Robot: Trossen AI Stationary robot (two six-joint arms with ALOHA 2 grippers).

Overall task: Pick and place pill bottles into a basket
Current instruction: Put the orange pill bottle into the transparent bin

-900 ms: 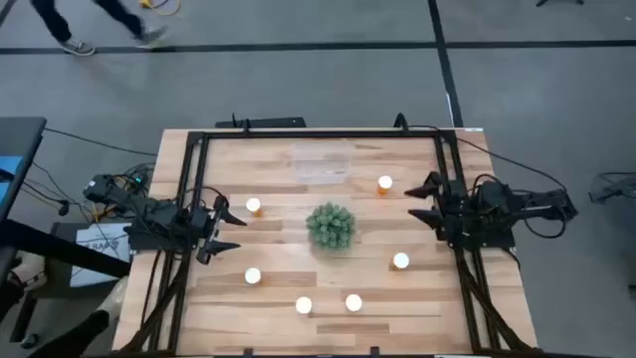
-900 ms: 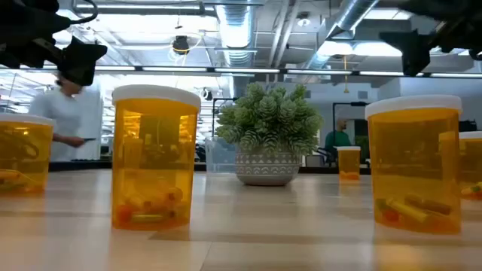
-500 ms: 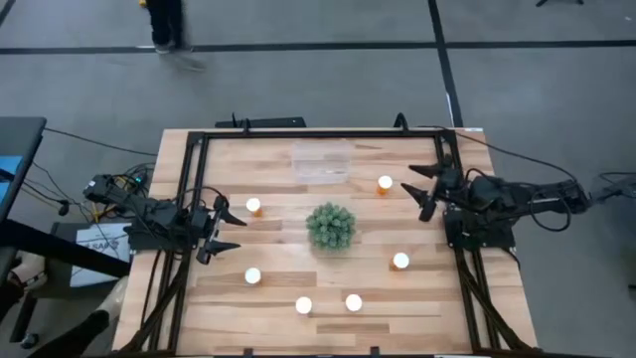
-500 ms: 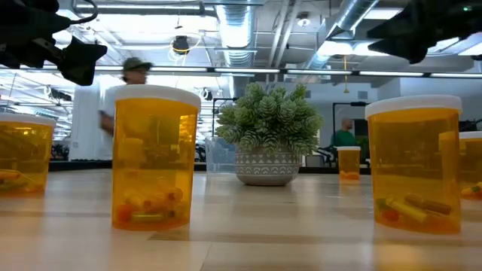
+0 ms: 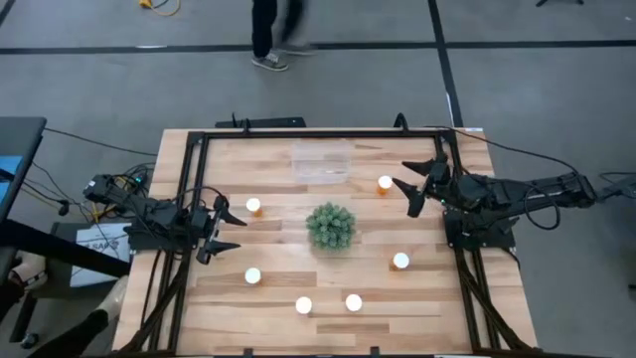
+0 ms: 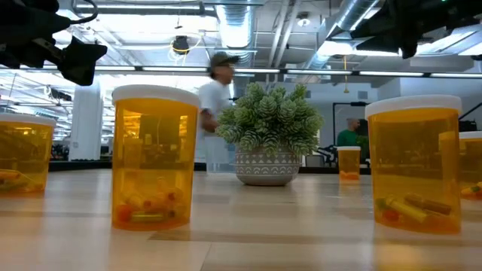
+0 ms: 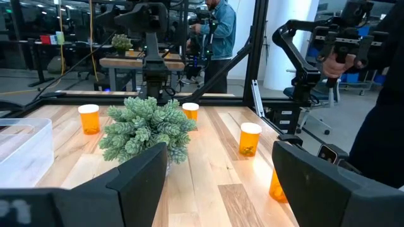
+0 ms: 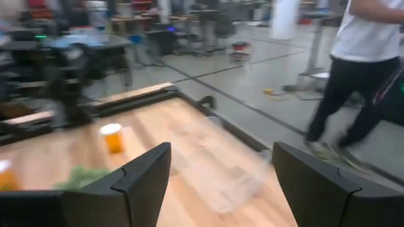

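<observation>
Six orange pill bottles with white caps stand upright on the wooden table: far left [image 5: 253, 206], far right [image 5: 385, 183], right [image 5: 400, 261], and three near the front [image 5: 252, 275], [image 5: 303, 305], [image 5: 353, 301]. The clear basket [image 5: 322, 162] rests on the table near the far edge. My right gripper [image 5: 407, 187] is open and empty, just right of the far right bottle. In its wrist view [image 8: 221, 189] the far left bottle [image 8: 112, 137] shows ahead. My left gripper [image 5: 231, 228] is open and empty at the table's left side, below the far left bottle.
A green spiky plant [image 5: 330, 227] in a pot stands at the table's middle, between the two arms. A black metal frame [image 5: 318, 133] runs round the table's edges. A person [image 5: 273, 30] walks past beyond the far edge.
My right gripper has moved toward the table's left and far edges, closing on the far right bottle, and has turned markedly. Its fingers stay open. The person beyond the far edge has walked from left to right.
</observation>
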